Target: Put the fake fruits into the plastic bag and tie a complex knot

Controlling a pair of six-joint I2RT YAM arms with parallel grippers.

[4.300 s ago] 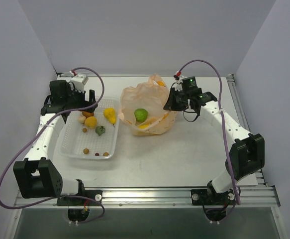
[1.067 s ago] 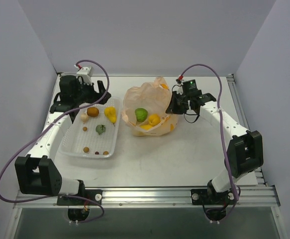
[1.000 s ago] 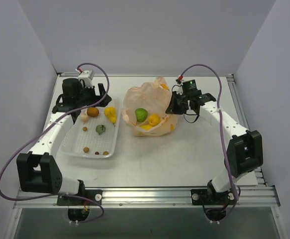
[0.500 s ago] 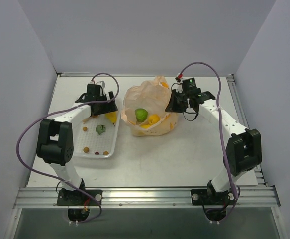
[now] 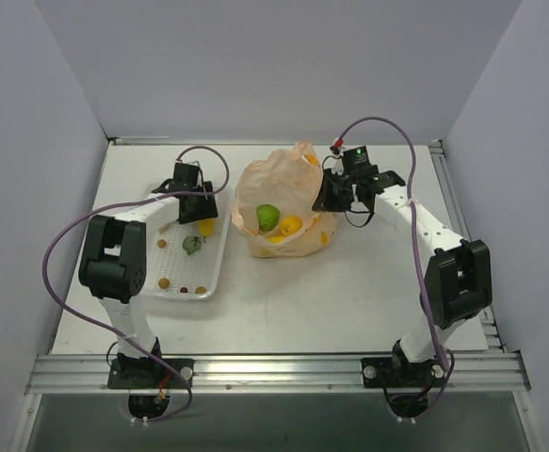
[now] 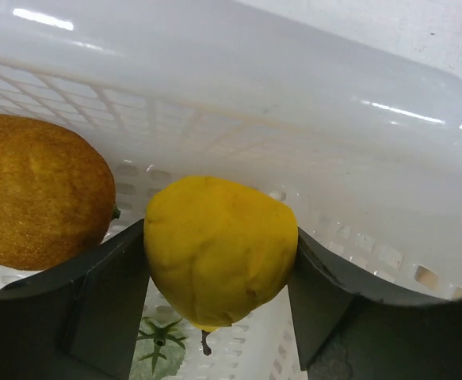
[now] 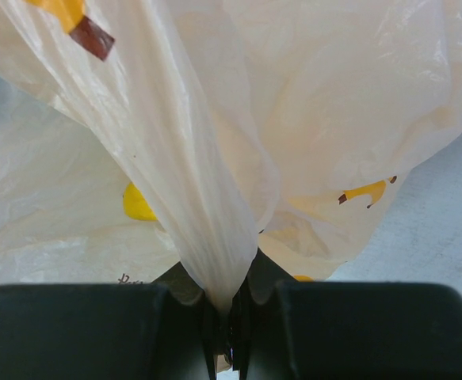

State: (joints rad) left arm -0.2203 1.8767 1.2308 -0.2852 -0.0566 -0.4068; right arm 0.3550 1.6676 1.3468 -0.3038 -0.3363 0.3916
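The peach plastic bag (image 5: 283,193) stands open at mid-table with a green fruit (image 5: 267,217) and an orange fruit (image 5: 292,224) inside. My right gripper (image 5: 324,199) is shut on a bunched edge of the bag (image 7: 215,237) at its right side, jaws pinched tight (image 7: 229,324). My left gripper (image 5: 201,217) is in the white mesh tray (image 5: 140,282), fingers (image 6: 104,301) pressed on both sides of a yellow fruit (image 6: 219,249), which shows from above too (image 5: 206,226). An orange-brown fruit (image 6: 36,198) lies just left of it.
A small dark-green leafy piece (image 5: 191,245) and tiny brown nut-like bits (image 5: 164,282) lie in the tray. The tray's far wall (image 6: 294,119) rises close behind the yellow fruit. Grey walls enclose the table on three sides.
An orange fruit that lay in the tray is now in the bag. My left arm swung right across the tray and closed around the yellow fruit. The right gripper kept its hold.
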